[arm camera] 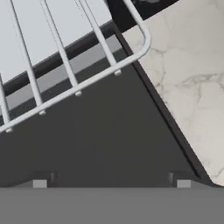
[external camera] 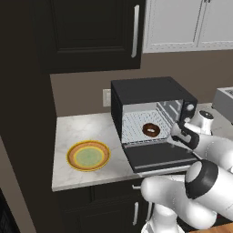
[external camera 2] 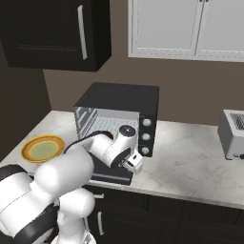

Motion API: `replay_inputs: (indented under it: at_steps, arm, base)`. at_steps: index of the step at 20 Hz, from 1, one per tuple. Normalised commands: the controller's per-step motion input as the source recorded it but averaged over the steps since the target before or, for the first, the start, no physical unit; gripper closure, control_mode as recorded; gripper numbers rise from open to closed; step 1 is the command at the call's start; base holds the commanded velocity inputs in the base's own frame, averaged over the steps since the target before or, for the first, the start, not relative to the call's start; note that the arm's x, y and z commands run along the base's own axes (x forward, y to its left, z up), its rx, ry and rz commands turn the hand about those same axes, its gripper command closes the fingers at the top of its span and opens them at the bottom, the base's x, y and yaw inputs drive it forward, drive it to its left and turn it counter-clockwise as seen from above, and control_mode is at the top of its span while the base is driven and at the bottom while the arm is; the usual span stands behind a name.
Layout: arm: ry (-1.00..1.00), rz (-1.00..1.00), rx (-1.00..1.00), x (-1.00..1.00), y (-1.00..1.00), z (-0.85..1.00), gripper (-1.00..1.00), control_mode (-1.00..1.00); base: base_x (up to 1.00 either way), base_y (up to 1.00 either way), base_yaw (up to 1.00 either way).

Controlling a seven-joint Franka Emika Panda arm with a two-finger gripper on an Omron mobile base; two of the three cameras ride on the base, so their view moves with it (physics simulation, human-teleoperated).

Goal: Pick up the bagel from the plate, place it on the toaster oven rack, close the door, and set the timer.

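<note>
Small dark brown glazed bagel point(external camera: 151, 130) is sitting on the light grey wire toaster oven rack point(external camera: 136, 125) inside the black toaster oven point(external camera: 150, 93), toward the right of the cavity, clear of the walls. Black oven door point(external camera: 157, 157) is lying folded down flat, fully open, over the white marble counter point(external camera: 77, 129) edge. Round yellow-rimmed plate with pale green centre point(external camera: 88, 155) is sitting bare on the counter left of the oven, well apart from it.

White arm's gripper point(arm camera: 111, 181) is hovering just above the open door, jaws standing wide apart, gripping nothing. In the hand view, both light grey fingertips point(arm camera: 39, 183) are showing at the bottom over the dark door panel, with the rack's rounded front corner point(arm camera: 142, 41) above them and marble counter to the right. In the right base view the hand point(external camera 2: 128, 159) is sitting in front of the oven's knob panel point(external camera 2: 146, 136). Grey toaster point(external camera 2: 233, 133) is standing far right on the counter.
</note>
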Motion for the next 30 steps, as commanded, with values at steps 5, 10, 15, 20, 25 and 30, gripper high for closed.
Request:
replay_inputs:
  at_steps: [5,10,15,20,25,30]
  arm:
    - [0.00,-0.01,0.01,0.28,0.00,-0.11,-1.00,-1.00]
    - [0.01,0.00,0.01,0.30,0.00,-0.06,-1.00,-1.00]
    - [0.02,-0.01,0.02,0.36,0.00,-0.07,-1.00,-1.00]
    - [0.01,0.00,0.03,0.44,0.00,-0.01,-1.00,-1.00]
    - [0.00,0.00,0.07,0.51,0.00,0.00,-1.00,-1.00]
    - [0.00,0.00,0.07,0.36,0.00,0.00,-1.00,-1.00]
  base:
    - [0.00,0.00,0.00]
    - [0.00,0.00,0.00]
    - [0.00,0.00,0.00]
    - [0.00,0.00,0.00]
    - [0.00,0.00,0.00]
    - [0.00,0.00,0.00]
